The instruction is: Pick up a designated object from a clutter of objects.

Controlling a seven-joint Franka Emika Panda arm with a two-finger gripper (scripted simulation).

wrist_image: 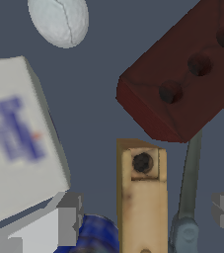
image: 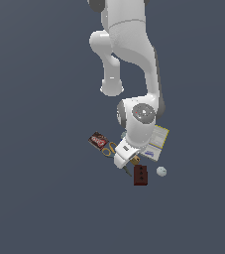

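The tan block (wrist_image: 142,197) lies on the dark surface (wrist_image: 98,118) directly under my wrist, a small light-brown piece with tiny dark specks and one round dark hole near its far end. In the wrist view it sits between my two fingers (wrist_image: 66,217), which stand apart on either side of it without touching it; my hand (wrist_image: 145,212) is spread wide and holds nothing. In the exterior view only a sliver of the block (image: 135,159) shows beside my hand (image: 124,159).

Just beyond its holed end lies the dark red block (wrist_image: 182,74), with three round holes in a row, close to the tan piece but with a narrow gap between them. Beside the tan block, near one finger, is the blue can (wrist_image: 96,234), and on its other side a grey blade of the scissors (wrist_image: 190,178) runs alongside it. The white box (wrist_image: 19,138) with a blurred blue label sits past the can. The white ball (wrist_image: 59,20) rests farther out, apart from the rest. In the exterior view the red-brown packet (image: 98,140) lies on the exterior view's left of the group.
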